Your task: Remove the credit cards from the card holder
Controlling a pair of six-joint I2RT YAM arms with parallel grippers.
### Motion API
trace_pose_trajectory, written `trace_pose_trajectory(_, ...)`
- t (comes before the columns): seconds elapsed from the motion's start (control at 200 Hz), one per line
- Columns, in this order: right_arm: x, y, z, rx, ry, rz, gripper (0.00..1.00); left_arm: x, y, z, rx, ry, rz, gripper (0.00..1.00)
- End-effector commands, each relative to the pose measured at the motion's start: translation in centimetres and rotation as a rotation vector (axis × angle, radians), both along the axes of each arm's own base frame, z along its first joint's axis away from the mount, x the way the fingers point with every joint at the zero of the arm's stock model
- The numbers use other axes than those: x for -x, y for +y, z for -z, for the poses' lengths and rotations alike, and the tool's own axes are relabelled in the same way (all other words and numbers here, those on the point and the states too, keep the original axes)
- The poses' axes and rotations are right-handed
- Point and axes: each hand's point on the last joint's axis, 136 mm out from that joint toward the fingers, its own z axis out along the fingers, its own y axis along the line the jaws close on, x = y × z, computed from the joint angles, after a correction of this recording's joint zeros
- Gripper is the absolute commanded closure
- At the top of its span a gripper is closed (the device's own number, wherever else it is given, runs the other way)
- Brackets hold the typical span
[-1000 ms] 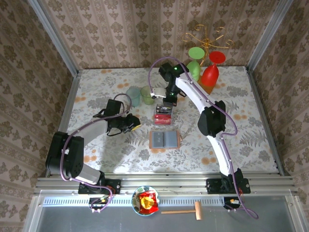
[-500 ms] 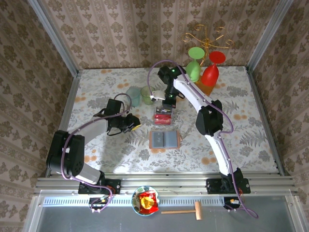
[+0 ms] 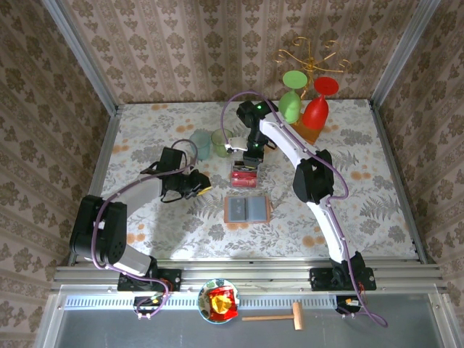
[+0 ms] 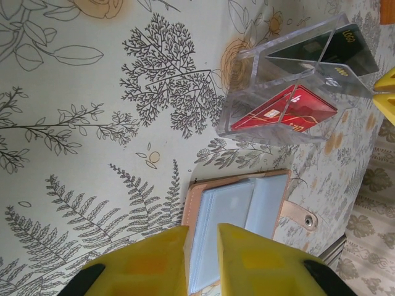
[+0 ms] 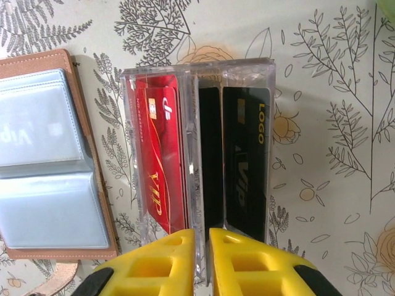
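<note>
Moved since a second ago: right arm, elbow swung slightly left, gripper lowered a little straight down and starting to open; left arm unchanged.

Left gripper (image 3: 197,185): low over the floral tablecloth (image 3: 145,138), left of the card holder; yellow fingers (image 4: 148,259) a narrow slit apart, nothing between them.

Pale blue tumbler (image 3: 200,143) and green tumbler (image 3: 221,141): upright, side by side, far of centre.

Card holder (image 3: 247,209): centre of table, lying open flat, tan leather edge, grey-blue pockets (image 5: 49,154) facing up.

Clear acrylic box (image 3: 246,175): just beyond the card holder, apart from it. Contains the credit cards: red cards (image 5: 160,154) in the compartment nearest the holder, dark cards (image 5: 245,148) in the others.

Right gripper (image 5: 202,250): over the box's far end, fingertips nearly together, gripping nothing.

Green goblet (image 3: 293,94) and red goblet (image 3: 317,109): far right, on a wooden board.
</note>
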Motion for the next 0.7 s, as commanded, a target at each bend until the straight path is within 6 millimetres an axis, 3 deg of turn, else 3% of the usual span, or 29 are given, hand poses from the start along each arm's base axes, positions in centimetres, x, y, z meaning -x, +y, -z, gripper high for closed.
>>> trace_pose_trajectory(0.0, -1.0, -1.0, -1.6, 0.026, -0.065, 0.056, 0.85, -0.1, -0.4, -0.5, 0.003, -0.008, 0.032, 0.81)
trace_pose_trajectory(0.28, -1.7, -1.4, -3.6, 0.007, -0.165, 0.158, 0.82, 0.5, -0.9, -0.7, 0.004, -0.013, 0.046, 0.81)
trace_pose_trajectory(0.39, -1.1, -1.1, -4.1, -0.025, -0.176, 0.178, 0.81, 0.8, -1.2, -0.9, 0.005, -0.019, 0.055, 0.81)
trace_pose_trajectory(0.49, -0.6, -0.5, -3.6, -0.039, -0.186, 0.185, 0.73, 0.9, -1.4, -0.9, 0.005, -0.023, 0.055, 0.81)
trace_pose_trajectory(0.695, -1.5, -0.3, -1.8, -0.016, -0.235, 0.236, 0.60, 1.2, -1.6, -0.8, 0.006, -0.022, 0.056, 0.81)
